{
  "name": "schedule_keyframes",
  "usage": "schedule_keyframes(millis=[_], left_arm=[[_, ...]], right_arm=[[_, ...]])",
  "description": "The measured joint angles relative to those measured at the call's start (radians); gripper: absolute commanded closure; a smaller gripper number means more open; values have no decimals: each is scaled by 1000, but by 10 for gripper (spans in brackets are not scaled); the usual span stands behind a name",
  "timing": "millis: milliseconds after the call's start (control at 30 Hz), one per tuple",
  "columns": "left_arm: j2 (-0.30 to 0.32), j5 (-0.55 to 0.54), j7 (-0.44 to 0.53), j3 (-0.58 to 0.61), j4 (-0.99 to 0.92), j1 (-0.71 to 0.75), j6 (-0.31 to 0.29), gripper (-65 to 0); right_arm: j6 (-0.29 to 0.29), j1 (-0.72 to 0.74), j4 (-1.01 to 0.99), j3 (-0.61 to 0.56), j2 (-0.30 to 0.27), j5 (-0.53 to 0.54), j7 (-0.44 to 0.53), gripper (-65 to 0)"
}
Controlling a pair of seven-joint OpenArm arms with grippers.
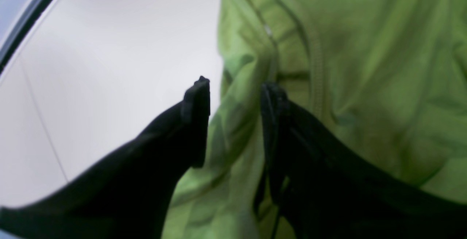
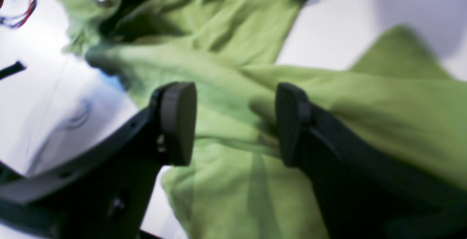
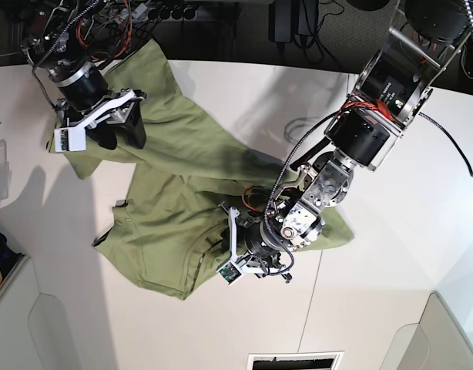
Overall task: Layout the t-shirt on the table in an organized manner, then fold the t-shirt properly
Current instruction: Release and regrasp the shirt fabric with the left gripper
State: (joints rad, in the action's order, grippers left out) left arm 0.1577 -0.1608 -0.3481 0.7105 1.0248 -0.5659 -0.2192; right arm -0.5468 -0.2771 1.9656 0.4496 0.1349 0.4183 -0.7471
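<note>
The olive-green t-shirt lies crumpled across the middle of the white table, one part stretching up to the far left. My left gripper is low at the shirt's near edge. In the left wrist view it is open, its fingers straddling a raised fold of the t-shirt beside the collar seam. My right gripper hovers over the shirt's far-left part. In the right wrist view it is open and empty above the t-shirt.
Cables and electronics line the table's far edge. A thin seam runs across the table, and a dark gap marks its edge. A vent slot sits at the front edge.
</note>
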Motion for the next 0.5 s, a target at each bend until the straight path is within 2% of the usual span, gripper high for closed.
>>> schedule_keyframes(millis=[233,333,400,433,500], left_arm=[[-14,-5,21,0,-16,4,-14,-258],[-26,16,28,0,-64,3,-21,-258],[-25,28,43,0,-105,3,-68,-258],[-25,24,59,0,-122,5,-71,-258],[-23,21,82,0,-140,5,-40,-247]], right_arm=[[4,3,-106,-47,0,-40,10,-335],[4,3,-138,-47,-2,-41,15,-228],[4,3,-155,-47,-2,-45,15,-151],[4,3,-162,-47,-2,-50,16,-121],[4,3,-172,-47,-2,-49,21,-80]])
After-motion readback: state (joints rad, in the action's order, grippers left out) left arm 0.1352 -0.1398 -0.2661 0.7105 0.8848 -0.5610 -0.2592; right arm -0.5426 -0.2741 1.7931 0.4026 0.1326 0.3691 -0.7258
